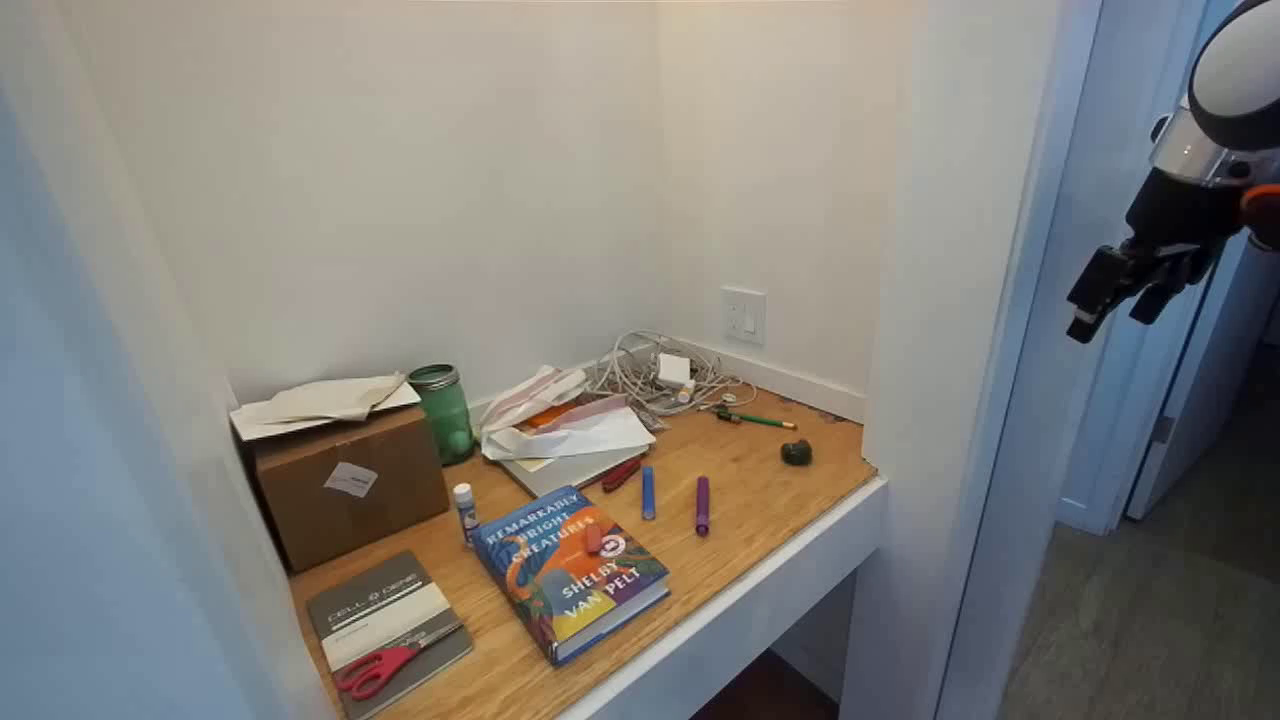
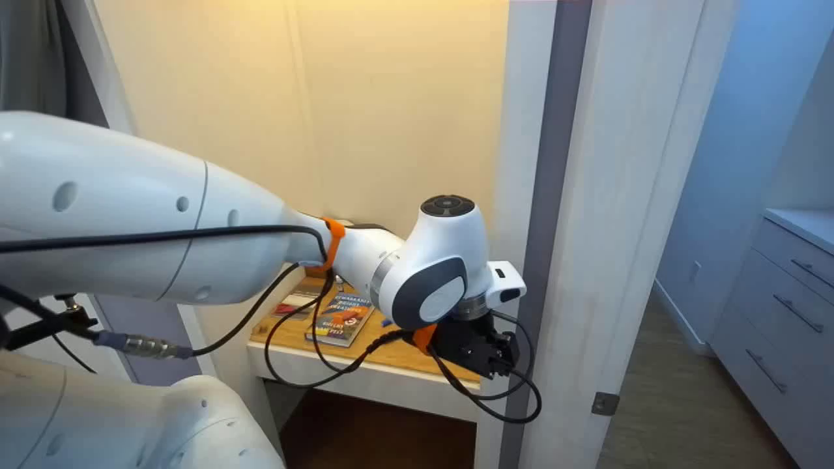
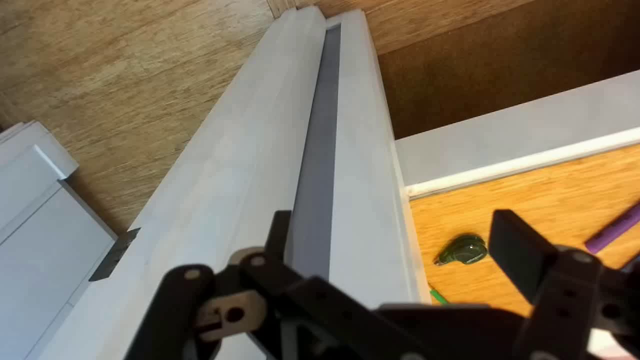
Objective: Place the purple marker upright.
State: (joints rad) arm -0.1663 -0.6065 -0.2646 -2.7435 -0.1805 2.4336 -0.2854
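Well apart from book [image 1: 570, 575], hanging with fingers [image 3: 517, 250] spread, holding nothing; likely pre-approach. Next: reach near book, pinch flat-lying purple marker [image 1: 702, 505], stand it upright.

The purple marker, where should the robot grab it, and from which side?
Probably the middle of the purple marker, from above, so the gripper can pinch its long sides: it's a slim cylinder lying on the wooden desktop, separate from the blue marker.

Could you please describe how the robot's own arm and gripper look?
The arm is mostly white, with rounded segments and a dark grey, pale-centred cap. Black cables run along it, with orange straps. The gripper is mostly black, with two blocky fingers.
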